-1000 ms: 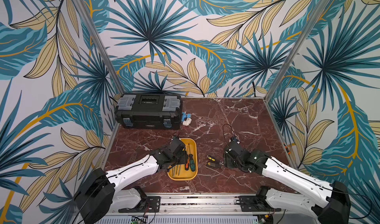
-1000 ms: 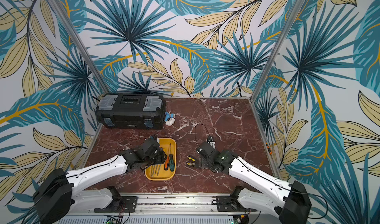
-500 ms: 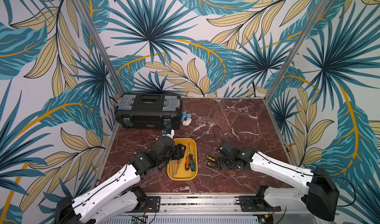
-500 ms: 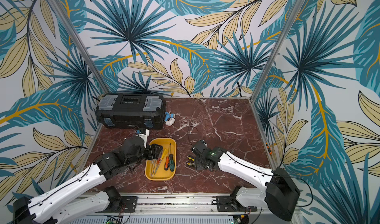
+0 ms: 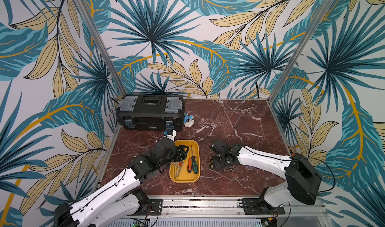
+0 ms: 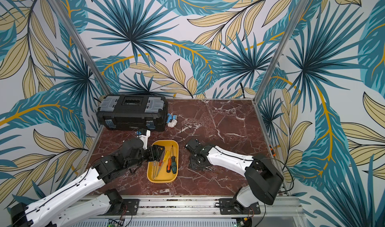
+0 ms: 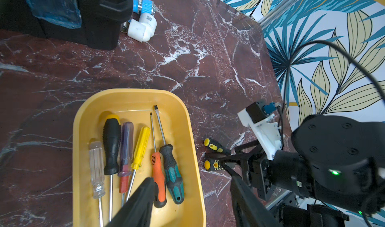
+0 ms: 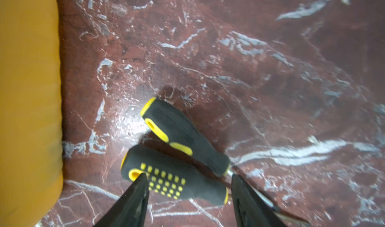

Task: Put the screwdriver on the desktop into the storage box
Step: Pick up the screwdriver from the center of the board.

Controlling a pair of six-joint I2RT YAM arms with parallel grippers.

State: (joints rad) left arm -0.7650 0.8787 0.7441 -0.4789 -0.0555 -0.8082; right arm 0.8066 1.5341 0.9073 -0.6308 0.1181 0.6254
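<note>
Two black-and-yellow screwdrivers lie side by side on the desktop [image 5: 239, 119], just right of the yellow storage box [image 5: 185, 181]. In the right wrist view, one screwdriver has a yellow-dotted handle [image 8: 173, 182] and the other has yellow ovals [image 8: 183, 138]. My right gripper [image 8: 189, 177] is open and low over them, its fingers on either side of the dotted handle, with a gap showing. In a top view the right gripper [image 5: 216, 163] hides most of both tools. My left gripper [image 7: 191, 180] hangs open and empty over the storage box [image 7: 133, 92], which holds several screwdrivers.
A black toolbox [image 5: 150, 111] with grey clasps stands at the back left. A white and blue pipe fitting [image 5: 189, 120] lies beside it. Aluminium rails and patterned walls enclose the desktop. A loose black cable [image 5: 208, 130] arcs above the right wrist.
The left arm has risen a little over the storage box. The right gripper has shifted left onto the two screwdrivers, its jaws narrowing slightly.
</note>
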